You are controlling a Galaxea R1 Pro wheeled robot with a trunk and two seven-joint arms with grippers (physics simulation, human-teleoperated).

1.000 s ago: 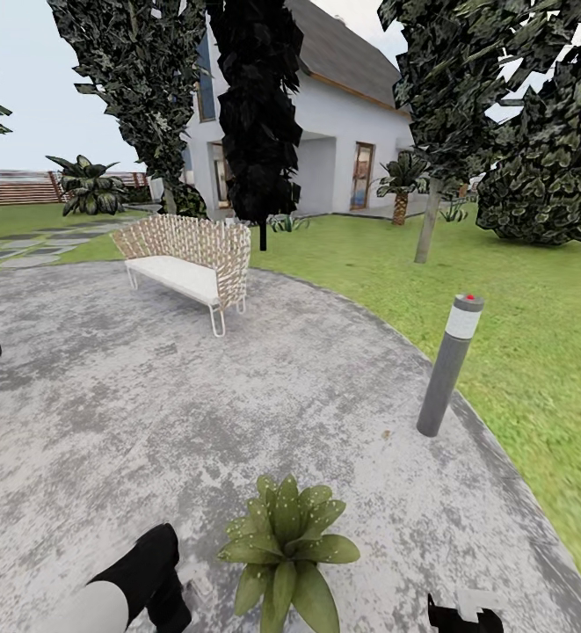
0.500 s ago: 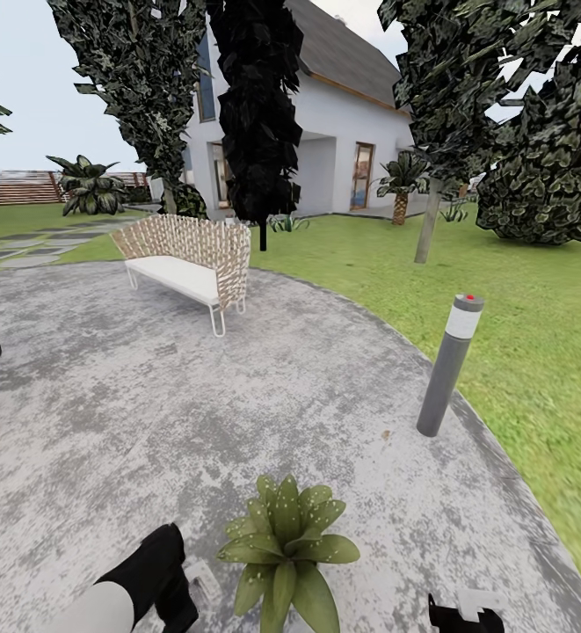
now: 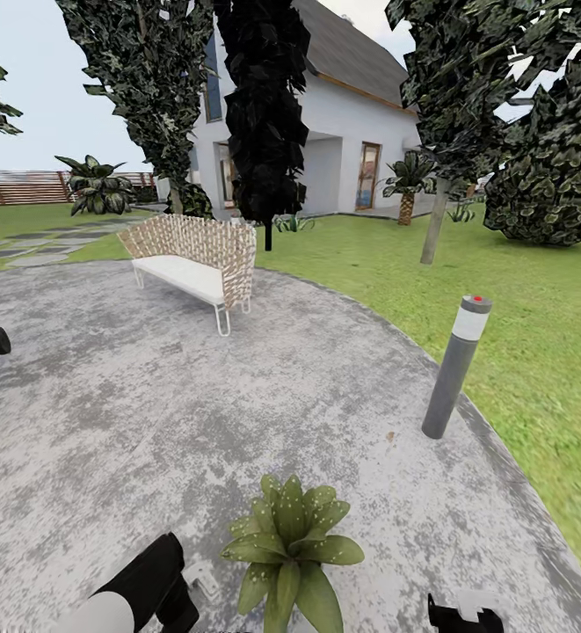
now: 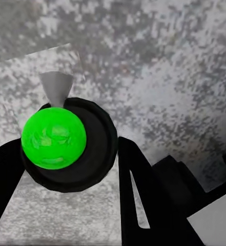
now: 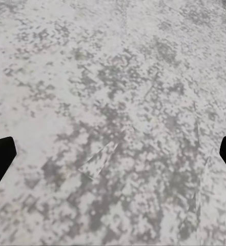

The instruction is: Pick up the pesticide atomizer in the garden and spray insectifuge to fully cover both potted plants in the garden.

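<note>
- One potted plant (image 3: 288, 549) stands on the grey paving (image 3: 237, 396) straight ahead, pale specks already on its leaves
- Left gripper (image 4: 66, 169) clenched round the pesticide atomizer (image 4: 66, 143), just beside the plant
- Right gripper (image 5: 113, 159) spread, holding nothing
- Second plant's coverage can't be judged

A home garden, out in the open.
Green lawn (image 3: 519, 290) wraps round grey speckled paving (image 3: 237, 396); a woven bench with a white seat (image 3: 193, 259) faces us, a white gabled house (image 3: 325, 132) behind dark trees (image 3: 264, 105).
</note>
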